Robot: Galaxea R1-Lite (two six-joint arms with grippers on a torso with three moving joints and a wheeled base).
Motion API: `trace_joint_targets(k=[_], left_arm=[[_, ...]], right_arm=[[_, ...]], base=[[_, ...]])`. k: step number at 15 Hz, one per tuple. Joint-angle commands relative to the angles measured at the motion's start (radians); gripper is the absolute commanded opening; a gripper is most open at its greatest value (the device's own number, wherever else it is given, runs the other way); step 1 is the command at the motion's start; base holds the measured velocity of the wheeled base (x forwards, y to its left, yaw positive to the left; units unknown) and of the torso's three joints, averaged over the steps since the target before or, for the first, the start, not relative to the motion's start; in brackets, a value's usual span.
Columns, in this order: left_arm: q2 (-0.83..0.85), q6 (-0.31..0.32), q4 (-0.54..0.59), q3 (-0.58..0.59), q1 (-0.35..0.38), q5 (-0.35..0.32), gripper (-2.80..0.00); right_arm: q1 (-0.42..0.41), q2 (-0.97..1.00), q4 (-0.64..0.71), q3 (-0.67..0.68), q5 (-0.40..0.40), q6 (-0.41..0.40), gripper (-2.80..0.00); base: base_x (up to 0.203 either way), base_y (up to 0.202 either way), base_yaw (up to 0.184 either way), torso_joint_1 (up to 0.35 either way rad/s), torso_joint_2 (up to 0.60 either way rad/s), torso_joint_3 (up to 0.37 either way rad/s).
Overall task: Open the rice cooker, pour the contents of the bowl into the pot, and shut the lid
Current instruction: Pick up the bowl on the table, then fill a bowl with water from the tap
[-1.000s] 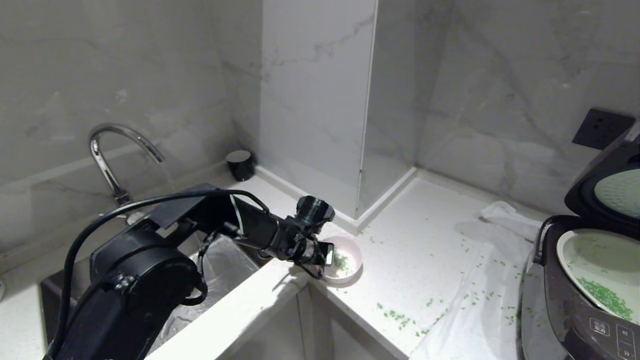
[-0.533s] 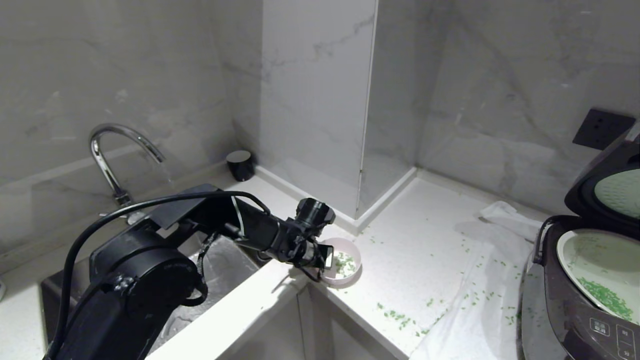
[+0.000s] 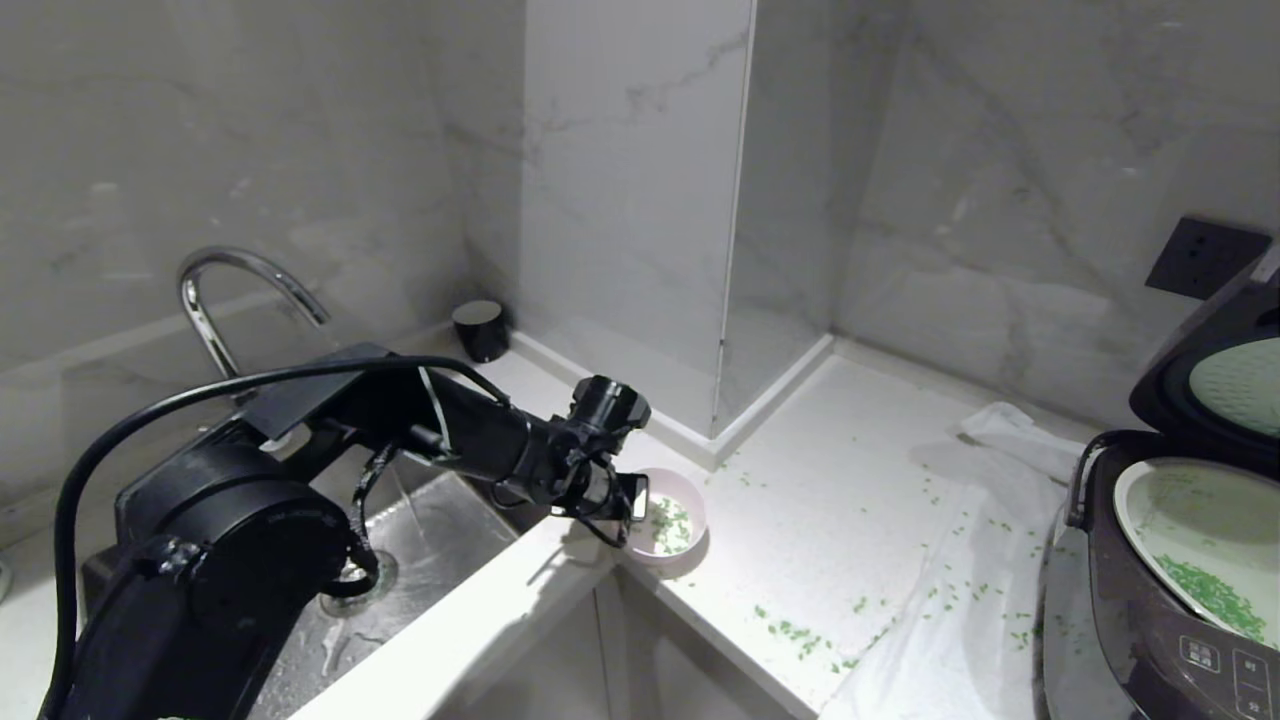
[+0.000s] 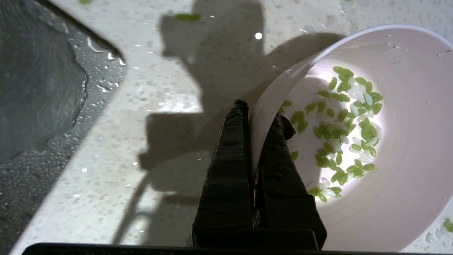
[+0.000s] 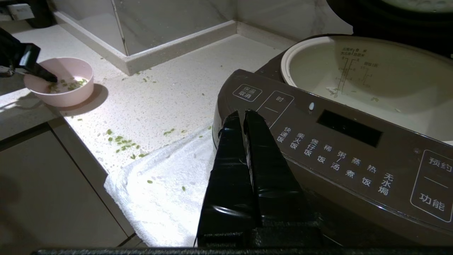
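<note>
On the left, the sink (image 3: 420,560) and its curved tap (image 3: 215,300) are sitting under the left arm, which is reaching across toward the corner of the tabletop (image 3: 830,500). The left claw (image 4: 253,120) is pinching the near rim of the small pink bowl (image 4: 389,141), one finger outside the wall and one inside, the jaws nearly together on that thin edge. The bowl is sitting near the tabletop's front edge just beside the sink, well apart from the cooker, and a thin scatter of green bits (image 4: 339,127) is lying in its bottom with a few white grains among them. Further right, loose green bits are lying strewn over the tabletop and over a white cloth (image 3: 960,600) spread to the left of the rice cooker (image 3: 1130,610). The cooker is standing at the far right with its lid (image 3: 1215,380) raised, so the opening step looks done; the white inner pot (image 5: 371,71) is already holding some green bits, so part of the pouring seems done. Judging by this, the remainder in the bowl and the closing of the lid are what is left. The right claw (image 5: 244,117) is hanging with its jaws together, empty, just in front of the cooker's panel, which is showing white Chinese labels, among them 保温/取消, 时, 预约 and 功能.
</note>
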Motion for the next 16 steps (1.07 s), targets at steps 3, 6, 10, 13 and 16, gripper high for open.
trace_joint_targets(k=[3, 6, 10, 13, 16], left_arm=[[-0.064, -0.007, -0.002, 0.044, 0.051, -0.001, -2.8], [-0.102, -0.01, -0.002, 0.091, 0.097, -0.015, -2.8], [-0.159, -0.046, -0.002, 0.146, 0.194, -0.061, -2.8], [-0.165, -0.066, -0.002, 0.155, 0.309, -0.065, -2.8], [-0.164, -0.068, -0.003, 0.159, 0.428, -0.078, -2.8]], right_arm=[[-0.001, 0.001, -0.001, 0.0, 0.001, 0.0, -2.8], [-0.001, 0.001, -0.001, 0.0, 0.001, 0.0, -2.8], [0.0, 0.001, 0.0, 0.0, 0.001, 0.0, -2.8], [0.0, 0.001, -0.001, 0.0, 0.001, 0.0, -2.8], [0.0, 0.001, -0.001, 0.0, 0.001, 0.0, -2.8]], base=[[0.0, 0.0, 0.0, 0.0, 0.0, 0.0], [0.0, 0.0, 0.0, 0.0, 0.0, 0.0], [0.0, 0.0, 0.0, 0.0, 0.0, 0.0], [0.0, 0.0, 0.0, 0.0, 0.0, 0.0], [0.0, 0.0, 0.0, 0.0, 0.0, 0.0]])
